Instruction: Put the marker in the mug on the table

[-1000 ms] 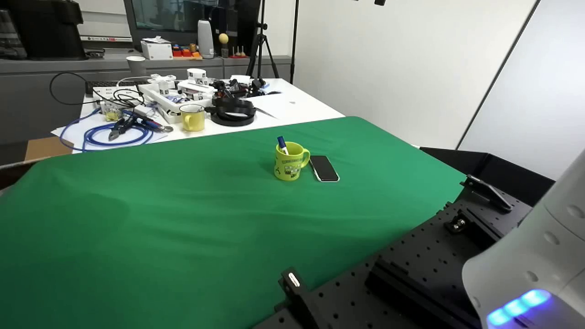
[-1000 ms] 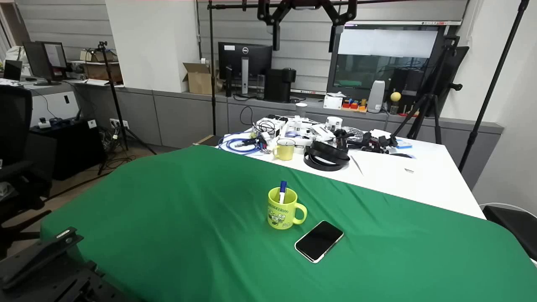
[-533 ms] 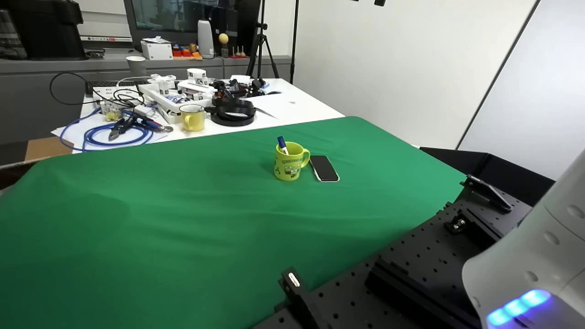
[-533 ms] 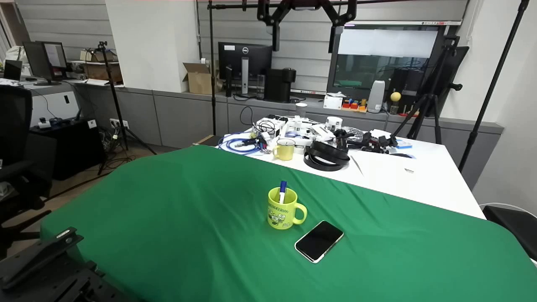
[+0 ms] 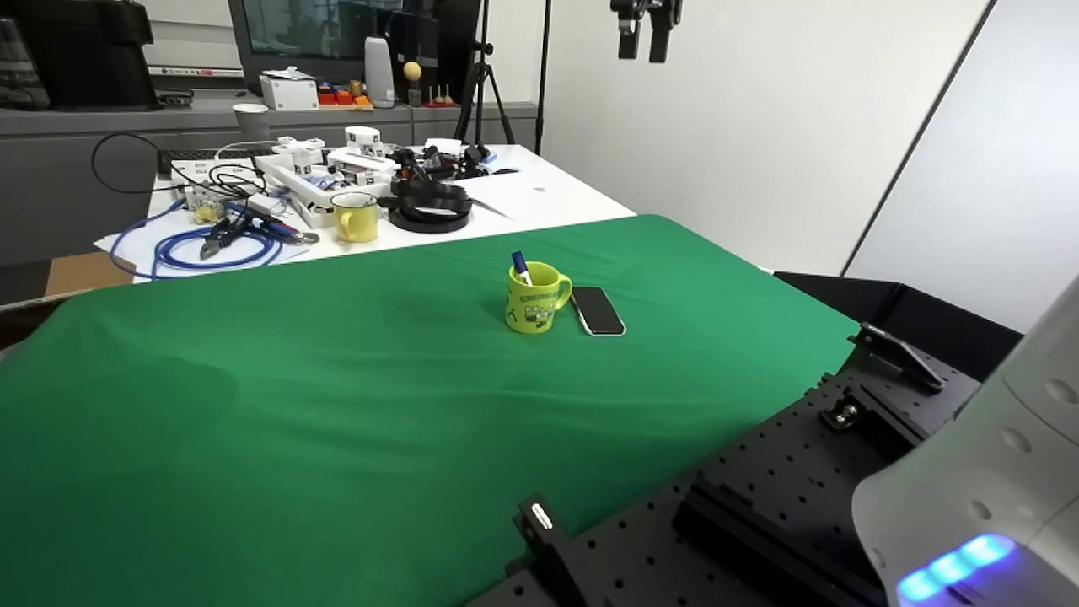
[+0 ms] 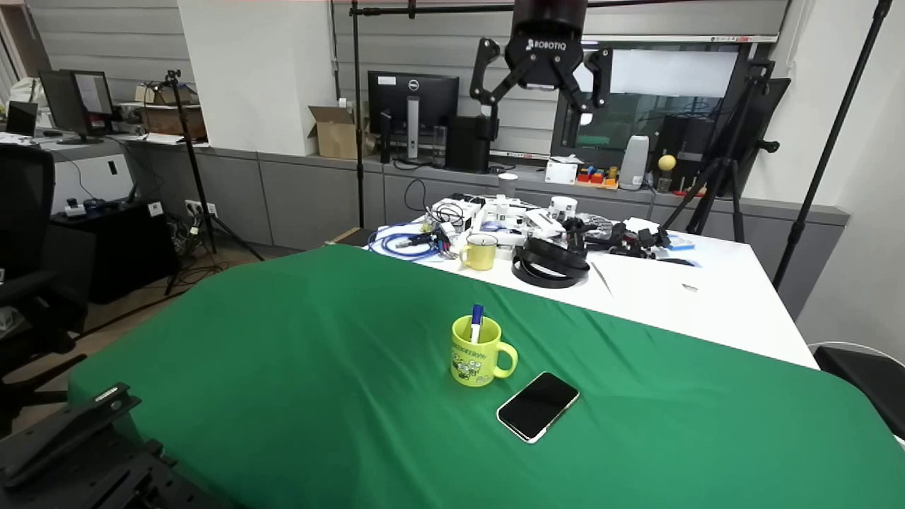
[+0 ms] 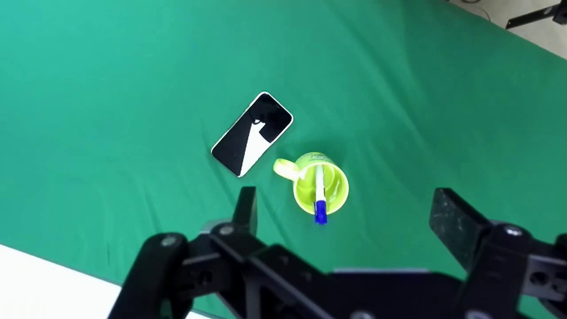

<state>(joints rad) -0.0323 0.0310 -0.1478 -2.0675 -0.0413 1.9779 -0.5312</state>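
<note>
The yellow-green mug [image 5: 530,314] stands upright on the green-covered table [image 5: 337,405]. The marker [image 6: 476,326], white with a blue cap, leans inside the mug [image 6: 472,364]; its cap sticks out above the rim. The wrist view shows the mug [image 7: 337,188] from above with the marker [image 7: 320,188] lying against its inner wall, cap over the rim. My gripper [image 6: 530,133] is open and empty, high above the table and well apart from the mug. It also shows at the top of an exterior view [image 5: 643,49].
A phone [image 6: 538,406] lies flat on the green cloth beside the mug's handle. Behind stands a white table [image 6: 693,304] with cables, a second yellow mug [image 6: 480,252] and black rings [image 6: 550,263]. A black perforated base plate [image 5: 759,506] borders the cloth near the robot.
My gripper has come down into fuller view in both exterior views, shifting sideways too, and stays open. The marker, mug and phone have not moved.
</note>
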